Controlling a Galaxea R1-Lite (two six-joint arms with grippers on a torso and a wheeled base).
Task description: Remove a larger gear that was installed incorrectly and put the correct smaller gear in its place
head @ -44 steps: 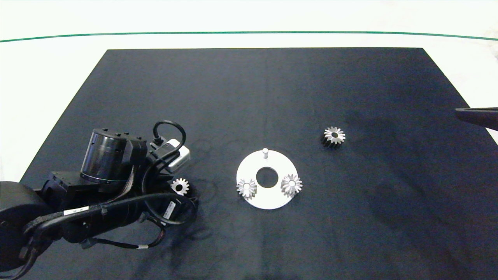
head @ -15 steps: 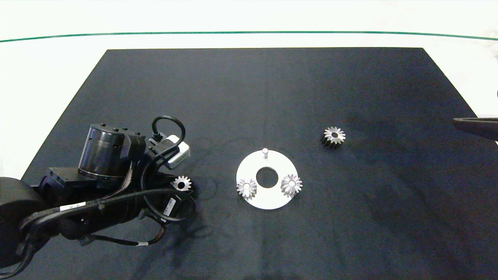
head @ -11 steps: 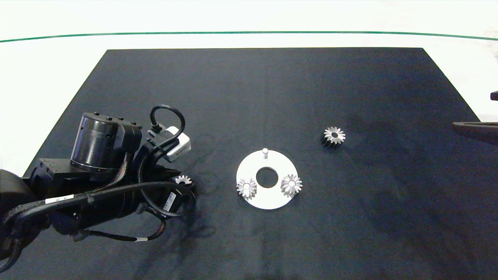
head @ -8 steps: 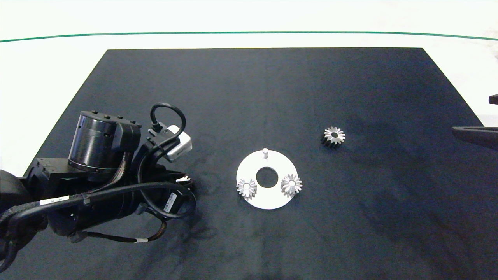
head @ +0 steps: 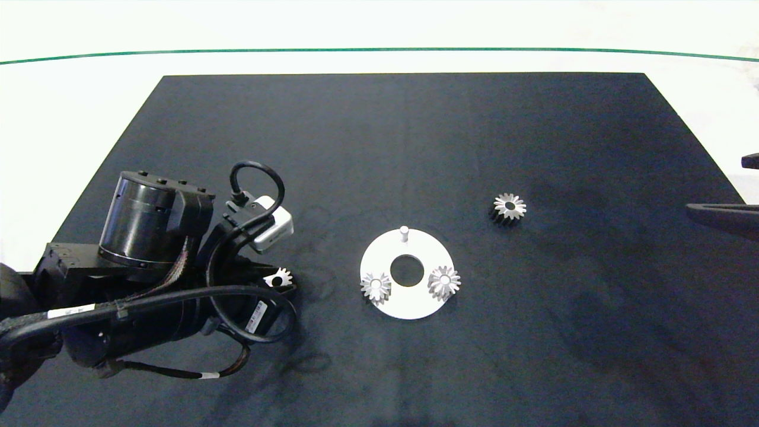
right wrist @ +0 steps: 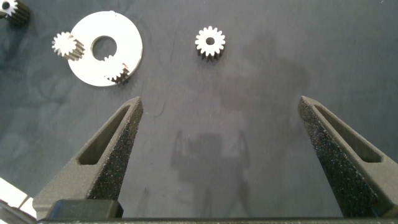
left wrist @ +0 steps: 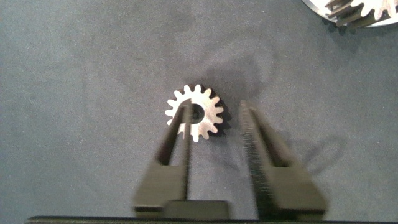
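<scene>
**Left pick on small gear: off-centre, fix before closing**

Left gripper (left wrist: 215, 109) is low over the small gear (left wrist: 194, 112), fingers spread, nothing held; the gear lies flat on the mat (head: 379, 148), just left of the plate (head: 409, 305), half hidden under the wrist in the head view. In the left wrist view one finger (left wrist: 180, 134) crosses the gear's hole while the other stands clear of the teeth, so the gear isn't between them. My call: shift sideways until both pads bracket the rim, then drop and close; closing as is would likely press on top or flick the gear away. It's thick, so go well down its sides and pinch across the teeth; keep it level for the bare peg (head: 404, 232).

On the plate: two pale-centred gears (head: 376, 286) seated; the peg is empty. Big gear (head: 509, 206) is already off, on the mat beyond and right of the plate. Right gripper (right wrist: 221, 102) is parked at the right edge, fingers wide, empty.

Writing: white labels (head: 70, 311) on the left arm's cable and body; print too small to read; no brand visible.
</scene>
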